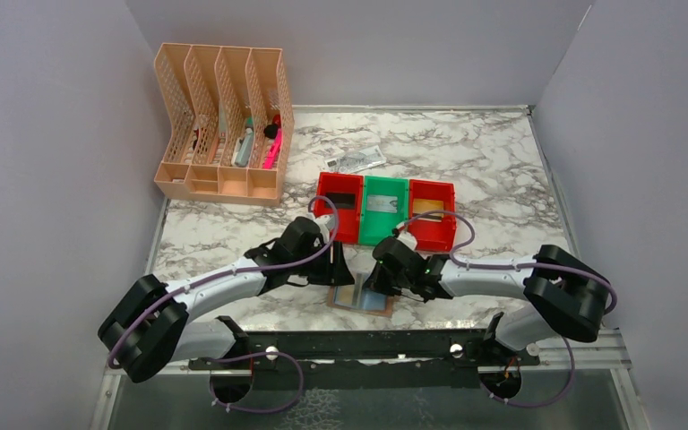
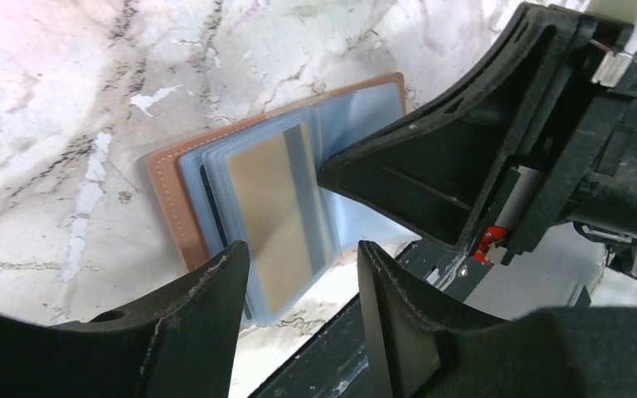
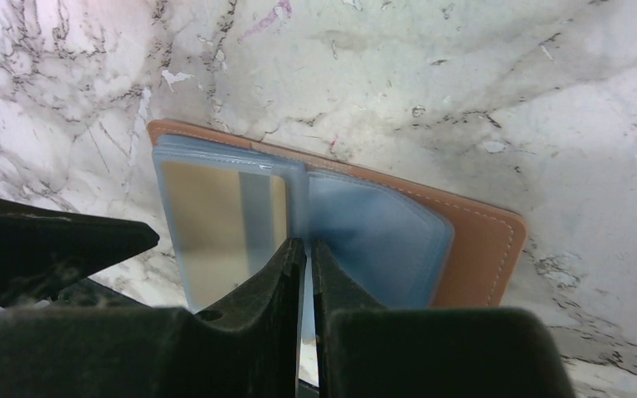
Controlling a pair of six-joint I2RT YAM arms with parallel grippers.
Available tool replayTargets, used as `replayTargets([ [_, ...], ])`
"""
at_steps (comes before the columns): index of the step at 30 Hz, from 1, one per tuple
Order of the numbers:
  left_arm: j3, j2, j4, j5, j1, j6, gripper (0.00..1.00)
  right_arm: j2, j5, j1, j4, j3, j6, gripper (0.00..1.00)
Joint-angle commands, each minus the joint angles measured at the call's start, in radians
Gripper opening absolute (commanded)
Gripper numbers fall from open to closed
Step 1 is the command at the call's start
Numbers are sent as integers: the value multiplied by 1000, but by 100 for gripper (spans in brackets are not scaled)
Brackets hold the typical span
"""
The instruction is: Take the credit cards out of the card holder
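Observation:
The tan-brown card holder (image 1: 378, 305) lies open near the table's front edge, its blue-grey sleeves facing up. It also shows in the left wrist view (image 2: 170, 199) and the right wrist view (image 3: 481, 240). A gold-toned credit card (image 2: 274, 211) sits in the left sleeve, seen too in the right wrist view (image 3: 207, 224). My left gripper (image 2: 303, 249) is open and empty, its jaws on either side of that card's near end, just above it. My right gripper (image 3: 308, 245) is shut, and its tip (image 2: 328, 176) rests on the holder's middle fold.
Behind the holder stand a red bin (image 1: 339, 204) with a dark card, a green bin (image 1: 385, 208) with a grey card and a red bin (image 1: 432, 213) with a gold card. A crumpled paper note (image 1: 356, 160) lies further back. A peach desk organiser (image 1: 224, 125) stands at the back left.

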Motion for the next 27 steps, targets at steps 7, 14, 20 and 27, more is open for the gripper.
replayTargets([
  [7, 23, 29, -31, -87, -4, -1, 54, 93, -25, 1, -30, -51, -48, 16],
  [14, 30, 18, -19, -76, -15, -6, 54, 147, -35, -1, -35, -57, -17, 16],
  [20, 30, 2, -11, -62, -17, -11, 54, 157, -48, -6, -9, -78, -1, 16],
  [27, 41, -6, -8, -44, -27, -15, 54, 159, -60, -14, 13, -92, 1, 16],
])
